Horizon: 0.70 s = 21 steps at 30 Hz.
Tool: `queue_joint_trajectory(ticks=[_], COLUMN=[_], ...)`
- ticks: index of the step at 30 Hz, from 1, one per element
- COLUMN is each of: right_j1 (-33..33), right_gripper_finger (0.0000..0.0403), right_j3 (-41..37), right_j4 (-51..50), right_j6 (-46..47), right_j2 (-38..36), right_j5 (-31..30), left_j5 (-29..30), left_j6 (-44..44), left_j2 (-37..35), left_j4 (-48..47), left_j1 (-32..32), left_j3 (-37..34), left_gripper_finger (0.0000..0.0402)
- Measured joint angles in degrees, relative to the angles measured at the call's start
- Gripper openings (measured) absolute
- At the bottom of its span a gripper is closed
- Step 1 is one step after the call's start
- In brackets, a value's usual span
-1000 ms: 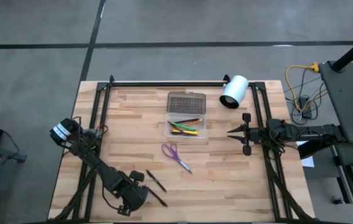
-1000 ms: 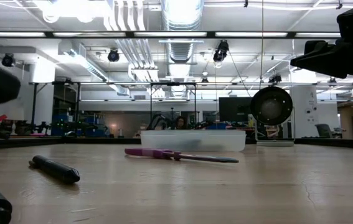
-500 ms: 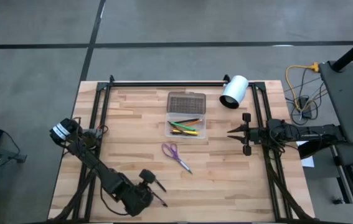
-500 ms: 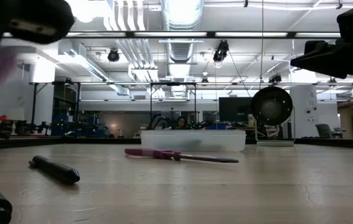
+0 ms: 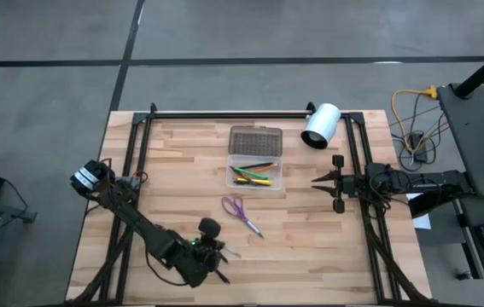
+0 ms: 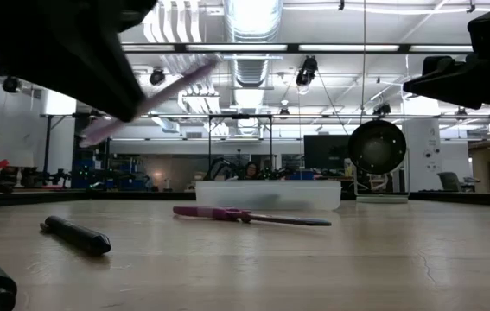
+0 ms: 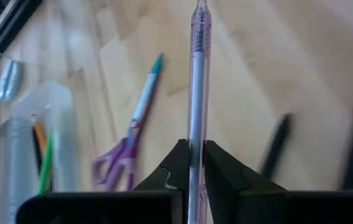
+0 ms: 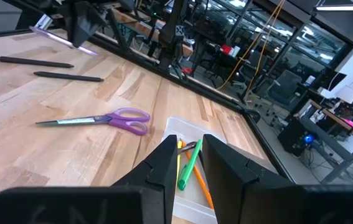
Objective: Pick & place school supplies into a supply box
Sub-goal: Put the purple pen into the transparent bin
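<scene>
My left gripper (image 5: 216,253) is near the table's near edge, shut on a pale purple see-through pen (image 7: 196,74). The purple-handled scissors (image 5: 240,211) lie flat ahead of it, toward the far edge. The clear supply box (image 5: 255,171) lies farther on with its dotted lid (image 5: 255,139) folded open, and it holds yellow, green, orange and brown pencils. Two black pens (image 8: 33,60) (image 8: 69,76) lie on the wood by the left gripper. My right gripper (image 5: 314,181) waits at the right, its fingers a narrow gap apart, pointing at the box. My left gripper pinches the purple pen's rear part (image 7: 195,163) between its two fingers. The pen lies across the fingers, and its ribbed grip and tip (image 7: 199,25) stick out well past them. The pen (image 6: 171,82) is lifted clear of the table and slants upward.
A white cylinder (image 5: 321,125) lies on its side at the far right, beside the box. Black frame rails run along the left, right and far edges (image 5: 224,112). Bare wood lies between the scissors and the right gripper.
My left gripper, holding the purple pen, has travelled from the near-left corner toward the table's right and far side, closing on the scissors, and has turned so that the pen points to the right, past their near side. In the low view it has come into sight overhead.
</scene>
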State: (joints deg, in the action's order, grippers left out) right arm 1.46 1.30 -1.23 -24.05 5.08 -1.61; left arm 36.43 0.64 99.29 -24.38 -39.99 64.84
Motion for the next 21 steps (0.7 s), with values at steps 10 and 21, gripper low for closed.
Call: queue_joint_trajectory(ticks=[10, 21], right_j1=[0.02, 0.02], right_gripper_finger=[0.0068, 0.0068], right_j3=[0.0, 0.0], right_j4=[-0.02, 0.0], right_j6=[0.0, 0.0], right_j2=[-0.02, -0.02], right_j5=[0.0, -0.02], left_j5=[0.12, 1.8], left_j6=[-8.18, -18.13], left_j2=[0.91, 3.28], left_j4=[1.87, 3.93], left_j1=[6.59, 13.6], left_j3=[-0.07, -0.11], left_gripper_finger=[0.0012, 0.0011])
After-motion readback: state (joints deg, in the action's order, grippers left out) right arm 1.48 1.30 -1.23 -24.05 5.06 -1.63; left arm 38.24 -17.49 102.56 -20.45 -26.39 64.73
